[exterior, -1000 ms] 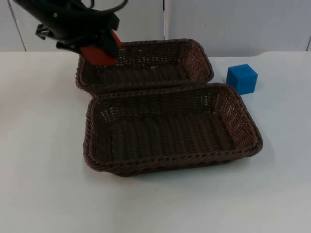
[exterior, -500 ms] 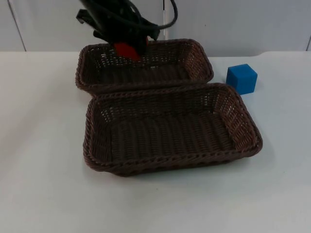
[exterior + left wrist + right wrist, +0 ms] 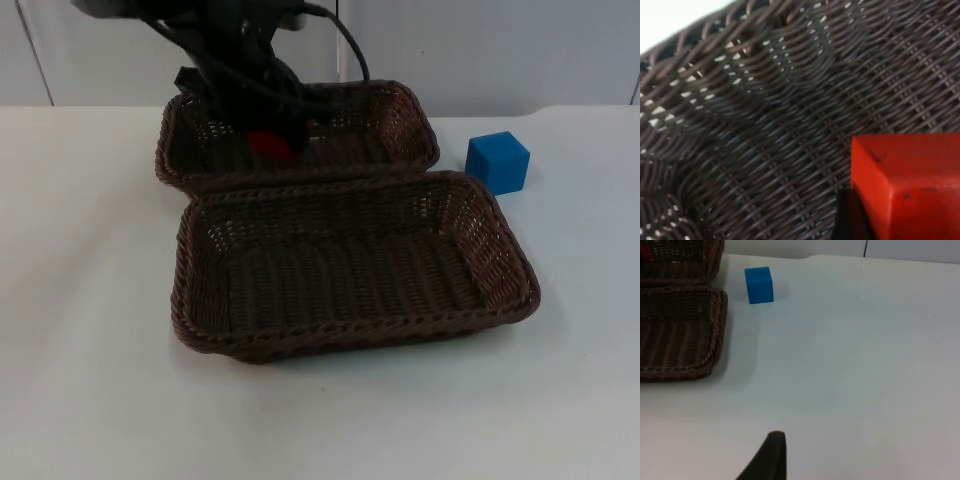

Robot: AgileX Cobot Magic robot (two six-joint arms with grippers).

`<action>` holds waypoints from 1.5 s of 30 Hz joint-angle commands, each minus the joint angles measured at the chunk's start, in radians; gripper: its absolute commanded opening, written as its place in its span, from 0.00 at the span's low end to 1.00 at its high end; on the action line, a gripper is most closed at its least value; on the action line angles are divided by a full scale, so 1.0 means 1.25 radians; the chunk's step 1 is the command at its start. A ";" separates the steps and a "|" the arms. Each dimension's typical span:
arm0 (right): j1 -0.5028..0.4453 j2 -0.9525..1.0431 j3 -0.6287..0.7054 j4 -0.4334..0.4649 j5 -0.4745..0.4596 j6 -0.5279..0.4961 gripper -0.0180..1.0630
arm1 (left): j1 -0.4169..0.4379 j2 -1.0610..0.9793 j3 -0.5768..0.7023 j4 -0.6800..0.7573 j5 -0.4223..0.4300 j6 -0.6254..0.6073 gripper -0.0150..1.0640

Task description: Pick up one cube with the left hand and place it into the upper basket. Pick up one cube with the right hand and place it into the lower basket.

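We see the left gripper (image 3: 272,140) reaching down from the upper left of the top view into the upper basket (image 3: 400,105), its fingers clamped on a red cube (image 3: 270,145) held just above the woven floor, towards the basket's left half. In the left wrist view the red cube (image 3: 907,185) sits against a black fingertip (image 3: 847,215) with the brown wicker of the upper basket (image 3: 765,110) close behind it; whether the cube touches the weave we cannot tell.

The lower basket (image 3: 500,250) lies at the centre of the top view, its far rim touching the near rim of the upper one. A blue cube (image 3: 497,162) rests on the white table (image 3: 90,380) at right of centre, just beside the lower basket's far right corner.

The right arm waits off to the side: in its wrist view we see the blue cube (image 3: 759,285) beside the lower basket (image 3: 715,340), well apart from the right gripper's fingertip (image 3: 771,455). Whether that gripper's fingers are parted we cannot tell.
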 commanded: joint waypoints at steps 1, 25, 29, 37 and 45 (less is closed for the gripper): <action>-0.002 -0.001 0.005 -0.002 -0.006 0.001 0.99 | -0.005 0.008 -0.006 -0.006 -0.017 -0.016 0.01; -0.002 -0.001 0.005 -0.002 -0.006 0.001 0.99 | -0.005 0.020 -0.006 -0.054 0.019 -0.021 0.80; -0.002 -0.001 0.005 -0.002 -0.006 0.001 0.99 | -0.005 -0.016 -0.006 -0.054 0.022 -0.021 0.92; -0.002 -0.001 0.005 -0.002 -0.006 0.001 0.99 | -0.005 -0.114 -0.006 -0.055 0.023 -0.023 0.93; -0.002 -0.001 0.005 -0.002 -0.006 0.001 0.99 | -0.005 -0.196 -0.006 -0.053 0.072 -0.059 0.93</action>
